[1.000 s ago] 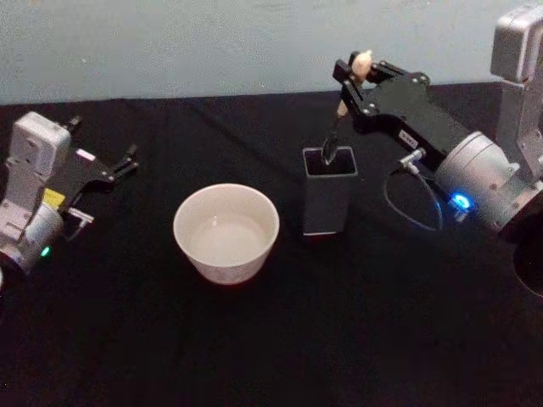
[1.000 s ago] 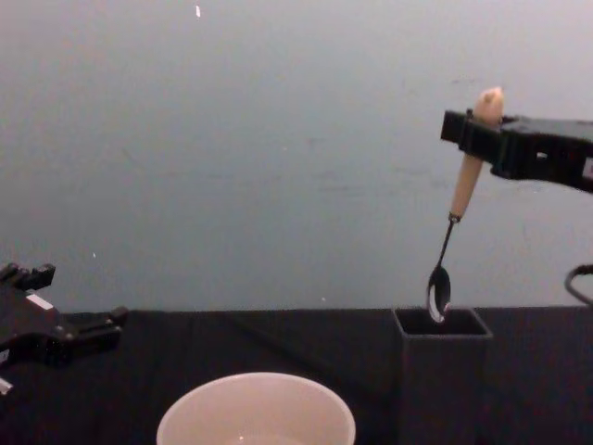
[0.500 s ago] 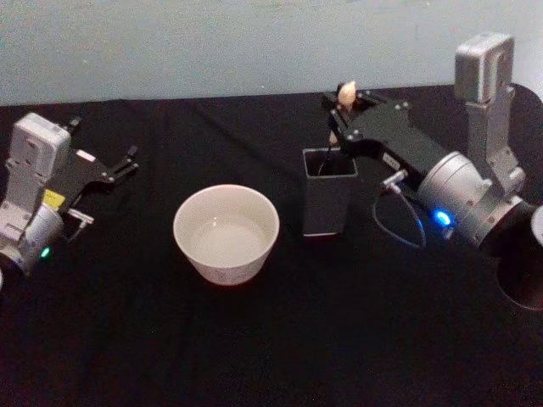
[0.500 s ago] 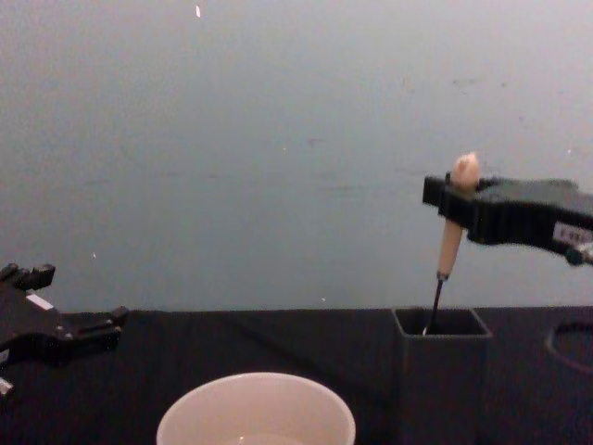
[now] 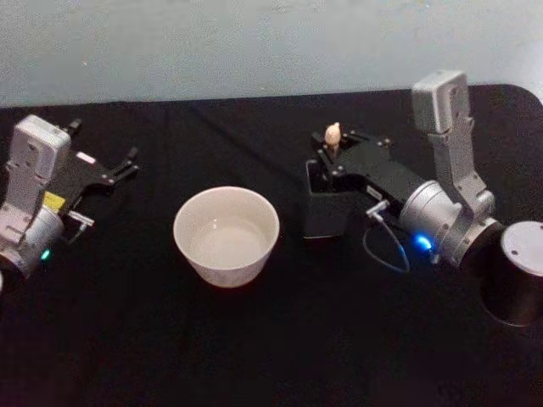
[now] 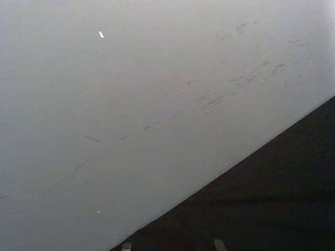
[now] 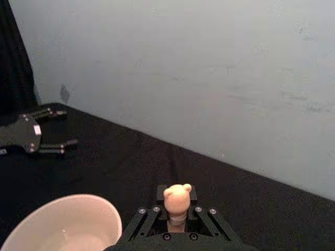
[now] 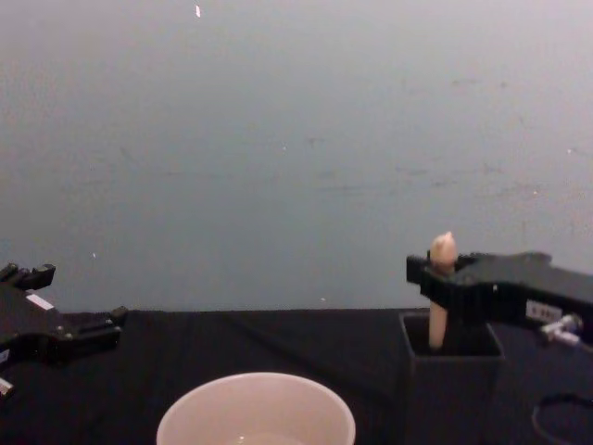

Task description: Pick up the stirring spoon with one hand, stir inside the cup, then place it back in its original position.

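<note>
The stirring spoon (image 5: 333, 134) stands upright in the dark grey square holder (image 5: 325, 212). Its beige knob-tipped handle (image 8: 441, 278) sticks out above the holder (image 8: 451, 380), while the shaft and bowl are hidden inside. My right gripper (image 5: 333, 154) is shut on the handle just above the holder's rim. The right wrist view has the knob (image 7: 177, 195) between the black fingers. The cream-white cup (image 5: 226, 234) sits to the left of the holder, apart from it. My left gripper (image 5: 109, 172) rests open at the far left of the table.
The black table (image 5: 254, 339) runs back to a pale blue-grey wall. A dark cylinder with a grey top (image 5: 512, 273) stands at the right edge, beside the right arm. A thin cable loops off the right wrist (image 5: 382, 250).
My right gripper has come down and a little to the left with the spoon. The bowl and shaft, hanging above the holder a second ago, are now down inside it. The left arm has not moved.
</note>
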{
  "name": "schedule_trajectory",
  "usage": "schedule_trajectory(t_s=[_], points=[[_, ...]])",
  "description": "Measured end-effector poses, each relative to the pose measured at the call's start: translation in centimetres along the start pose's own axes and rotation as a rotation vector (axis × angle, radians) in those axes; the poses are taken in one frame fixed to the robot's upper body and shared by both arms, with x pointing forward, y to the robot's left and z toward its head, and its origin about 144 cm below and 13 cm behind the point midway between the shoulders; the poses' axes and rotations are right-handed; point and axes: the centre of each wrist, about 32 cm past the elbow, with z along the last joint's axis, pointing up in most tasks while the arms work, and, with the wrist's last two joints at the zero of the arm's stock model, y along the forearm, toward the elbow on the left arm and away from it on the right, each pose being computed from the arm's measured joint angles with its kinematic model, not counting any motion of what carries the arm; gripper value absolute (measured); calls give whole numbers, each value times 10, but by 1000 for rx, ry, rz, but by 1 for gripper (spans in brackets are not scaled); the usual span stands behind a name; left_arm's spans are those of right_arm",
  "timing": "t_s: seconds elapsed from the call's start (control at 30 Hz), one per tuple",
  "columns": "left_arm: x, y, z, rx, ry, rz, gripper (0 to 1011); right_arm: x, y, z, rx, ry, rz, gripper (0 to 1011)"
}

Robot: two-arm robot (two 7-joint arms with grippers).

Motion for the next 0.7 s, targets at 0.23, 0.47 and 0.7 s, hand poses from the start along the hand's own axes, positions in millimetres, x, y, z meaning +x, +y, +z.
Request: schedule_trajectory(t_s=[0.23, 0.47, 0.7], points=[[0, 0, 0, 0, 0, 0, 1001, -2, 3, -5, -25, -19, -5, 188], [0, 0, 0, 0, 0, 0, 1001, -2, 3, -5, -24, -16, -5, 188], [0, 0, 0, 0, 0, 0, 1001, -1, 3, -4, -22, -15, -4, 217]])
